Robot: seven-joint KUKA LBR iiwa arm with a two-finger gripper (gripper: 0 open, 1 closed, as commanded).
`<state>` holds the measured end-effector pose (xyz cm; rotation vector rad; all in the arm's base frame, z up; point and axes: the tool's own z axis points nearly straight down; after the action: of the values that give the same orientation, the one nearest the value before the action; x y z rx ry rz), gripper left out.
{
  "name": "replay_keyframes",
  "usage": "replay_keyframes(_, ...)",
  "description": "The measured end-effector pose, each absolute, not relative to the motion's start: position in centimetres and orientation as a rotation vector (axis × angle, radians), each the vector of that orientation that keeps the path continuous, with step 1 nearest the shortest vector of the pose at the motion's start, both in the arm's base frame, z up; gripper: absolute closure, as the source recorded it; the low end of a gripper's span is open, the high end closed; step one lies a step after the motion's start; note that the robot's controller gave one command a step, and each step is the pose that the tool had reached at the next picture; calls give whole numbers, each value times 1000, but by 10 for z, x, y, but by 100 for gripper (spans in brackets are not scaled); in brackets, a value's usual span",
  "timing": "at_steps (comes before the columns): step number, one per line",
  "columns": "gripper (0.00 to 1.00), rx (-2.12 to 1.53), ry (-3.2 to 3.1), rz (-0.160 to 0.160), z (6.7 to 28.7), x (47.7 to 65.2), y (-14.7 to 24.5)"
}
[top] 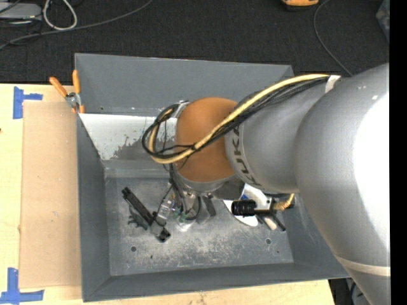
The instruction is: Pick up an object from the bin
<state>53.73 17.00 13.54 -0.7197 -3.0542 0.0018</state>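
My gripper [189, 207] hangs below the orange cover, low over the middle of the bin floor. Right under it lies a small clear thing with a green tint [181, 221]; whether the gripper touches it I cannot tell. A long black plastic tool [144, 214] lies slantwise just to the left, its near end close to the clear thing. To the right sits a white object with a black cap [247, 209], partly under the arm.
The big silver arm covers the bin's right side and back right. A small yellowish piece [280, 202] peeks out beside the white object. The bin's sloped walls rise at the left and back.
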Motion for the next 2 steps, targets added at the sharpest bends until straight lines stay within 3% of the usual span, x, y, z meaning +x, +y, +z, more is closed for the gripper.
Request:
replay_keyframes(1, 0, -525, -3098, -1, 87, 547, 176)
replay_keyframes(2, 100, -1126, -2931, -2, 70, 546, 202)
